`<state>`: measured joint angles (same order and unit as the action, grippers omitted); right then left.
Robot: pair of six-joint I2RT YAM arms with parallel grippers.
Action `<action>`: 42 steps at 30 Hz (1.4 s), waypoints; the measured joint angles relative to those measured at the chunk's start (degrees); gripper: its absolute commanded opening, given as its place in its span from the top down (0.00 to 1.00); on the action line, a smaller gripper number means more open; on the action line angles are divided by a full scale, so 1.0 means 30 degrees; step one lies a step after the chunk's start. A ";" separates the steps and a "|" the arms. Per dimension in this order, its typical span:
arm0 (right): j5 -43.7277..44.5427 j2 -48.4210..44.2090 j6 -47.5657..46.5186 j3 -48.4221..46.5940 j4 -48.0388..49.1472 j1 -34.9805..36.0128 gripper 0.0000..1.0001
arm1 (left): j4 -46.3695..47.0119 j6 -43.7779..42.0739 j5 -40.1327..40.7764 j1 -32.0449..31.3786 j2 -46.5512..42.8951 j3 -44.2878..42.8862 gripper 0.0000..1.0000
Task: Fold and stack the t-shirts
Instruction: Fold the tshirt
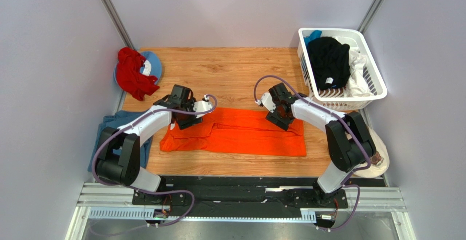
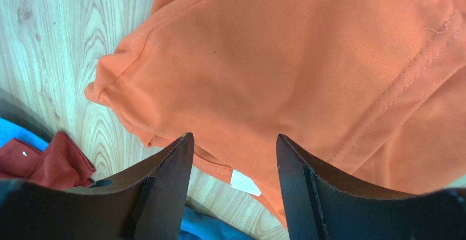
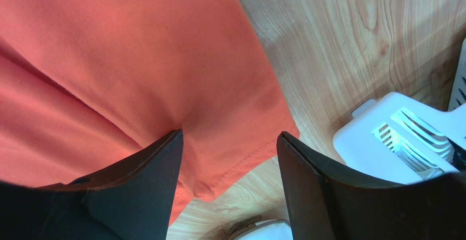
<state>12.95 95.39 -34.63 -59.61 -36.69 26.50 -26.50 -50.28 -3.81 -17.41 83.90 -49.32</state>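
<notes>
Orange shirt (image 1: 240, 136) lies flat mid-table, running left to right. Left claw (image 2: 234, 141) hangs over its left end, right claw (image 3: 229, 137) by its far right corner. Both are apart, holding nothing. I'd pinch both far edges level, then fold evenly toward the near side.

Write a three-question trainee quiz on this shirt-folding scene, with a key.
1. Multiple choice: what colour is the t-shirt spread on the table between the arms? A orange, B white, C black.
2. True or false: a black garment lies in the white basket.
3. Fill in: the left end effector and the right end effector are both over that t-shirt with jaws ___.
Key: 1 A; 2 true; 3 open.
</notes>
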 measured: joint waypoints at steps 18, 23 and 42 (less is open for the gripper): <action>-0.0262 0.0277 -0.0109 0.0787 0.0597 0.0240 0.32 | -0.0350 0.0066 0.0321 0.0000 0.2514 -0.0809 0.22; -0.0299 0.0109 -0.0117 0.1086 0.0772 0.0415 0.32 | -0.0095 0.0015 0.0954 -0.0007 0.3577 -0.1872 0.21; -0.0896 -0.0641 0.0590 0.1763 0.0714 0.2492 0.32 | 0.2295 -0.0539 0.3912 -0.0007 1.1737 -1.1584 0.21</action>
<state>10.26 93.47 -32.86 -54.33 -34.54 33.98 -19.62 -51.90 7.92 -17.43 119.11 -84.07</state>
